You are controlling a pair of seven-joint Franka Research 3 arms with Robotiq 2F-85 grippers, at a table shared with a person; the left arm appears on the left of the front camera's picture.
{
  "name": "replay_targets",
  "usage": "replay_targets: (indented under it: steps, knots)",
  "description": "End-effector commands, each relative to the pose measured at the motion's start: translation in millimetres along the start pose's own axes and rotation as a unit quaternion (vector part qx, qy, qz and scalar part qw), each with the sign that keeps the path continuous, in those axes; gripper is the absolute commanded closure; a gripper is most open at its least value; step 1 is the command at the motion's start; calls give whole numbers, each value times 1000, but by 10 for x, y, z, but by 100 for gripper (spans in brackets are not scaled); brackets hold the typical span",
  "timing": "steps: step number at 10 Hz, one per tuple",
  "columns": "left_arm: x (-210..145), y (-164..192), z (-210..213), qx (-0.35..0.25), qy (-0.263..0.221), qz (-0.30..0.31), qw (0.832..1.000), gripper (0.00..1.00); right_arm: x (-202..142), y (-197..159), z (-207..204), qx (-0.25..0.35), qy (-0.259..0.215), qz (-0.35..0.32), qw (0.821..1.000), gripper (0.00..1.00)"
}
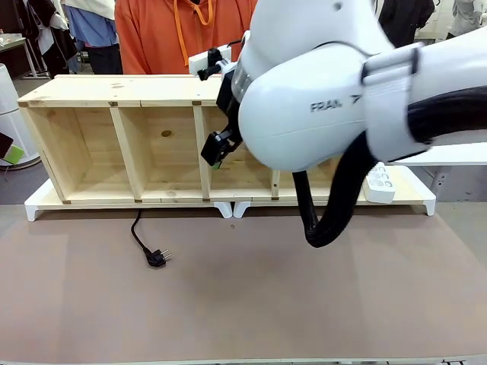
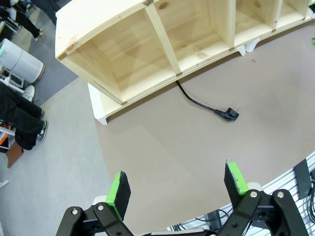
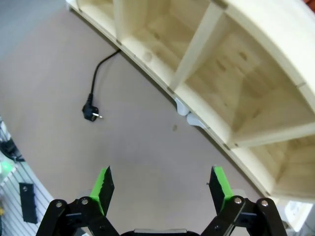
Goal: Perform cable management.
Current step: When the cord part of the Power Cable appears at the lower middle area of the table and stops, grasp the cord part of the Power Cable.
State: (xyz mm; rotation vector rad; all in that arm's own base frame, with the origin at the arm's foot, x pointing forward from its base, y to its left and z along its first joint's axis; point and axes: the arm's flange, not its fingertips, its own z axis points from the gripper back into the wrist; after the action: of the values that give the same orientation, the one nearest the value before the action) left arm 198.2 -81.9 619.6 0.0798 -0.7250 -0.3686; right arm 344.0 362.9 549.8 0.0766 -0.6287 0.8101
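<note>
Right fingers spread wide with nothing between them, hanging over bare brown worktop – left fingers likewise apart and empty. The cable leaves the wooden shelf at its lower front edge (near the first divider from the robot's left) and curves onto the worktop – its round black plug lies flat, well apart from both pairs of fingers
</note>
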Motion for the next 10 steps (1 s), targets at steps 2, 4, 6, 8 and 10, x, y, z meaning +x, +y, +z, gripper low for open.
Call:
replay_targets:
  steps: [2,4,6,8,10]
  knots:
    - [19,-3,-5,-5,-5,-1,1000,0,188,131,-422,13,14,-8,1000,0]
    - [19,-3,-5,-5,-5,-1,1000,0,252,272,-670,27,36,6,999,0]
    - [19,-3,-5,-5,-5,-1,1000,0,309,404,-916,43,57,23,997,0]
    - [19,-3,-5,-5,-5,-1,1000,0,329,501,-1119,48,79,37,995,0]
    - [19,-3,-5,-5,-5,-1,1000,0,342,570,-1256,53,92,45,993,0]
